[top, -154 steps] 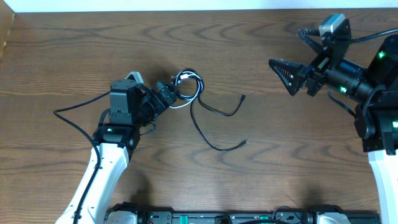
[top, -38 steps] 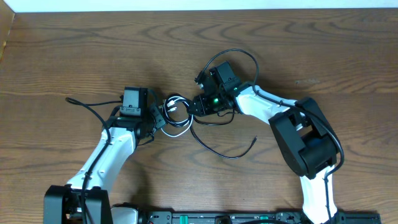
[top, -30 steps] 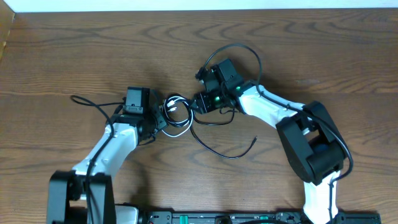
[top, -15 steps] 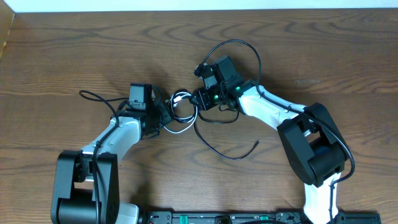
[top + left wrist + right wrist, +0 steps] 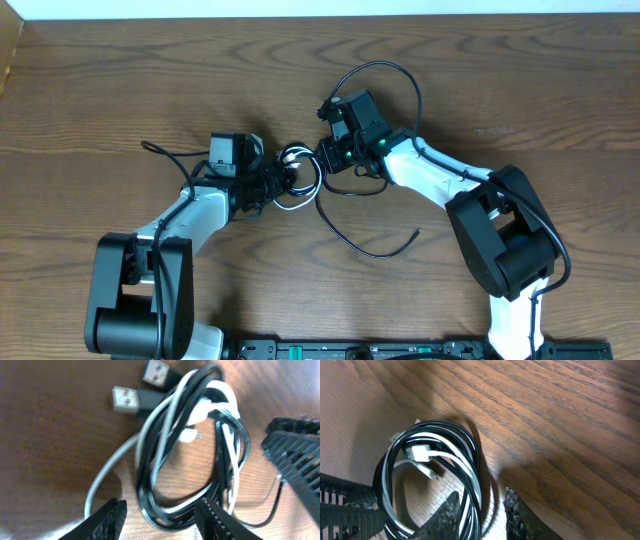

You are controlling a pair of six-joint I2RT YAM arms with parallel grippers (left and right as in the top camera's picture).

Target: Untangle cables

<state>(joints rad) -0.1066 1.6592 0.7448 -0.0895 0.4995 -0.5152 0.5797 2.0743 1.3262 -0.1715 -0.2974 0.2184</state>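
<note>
Seeing the table (image 5: 90,90) left edge at the top-left corner and its far edge along the top, with wide wood on both sides of the work. The left arm (image 5: 190,215) is bent in from bottom-left, wrist pointing right. On my left gripper (image 5: 162,517) the fingers are part open; the bottom of the coil sits between the tips, not pinched. The cables (image 5: 298,178) are mid-table, just left of centre, wound into one small coil: black strands around a white cable (image 5: 220,397). Two USB plugs (image 5: 125,397) stick out at the top in the left wrist view. The right gripper (image 5: 482,510) meets the coil from the opposite side, fingers parted, a few strands through the gap. I can't tell if a pad touches them. A loose black tail (image 5: 370,250) trails lower-right, flat on the wood. The right arm (image 5: 440,185) arcs in from bottom-right.
</note>
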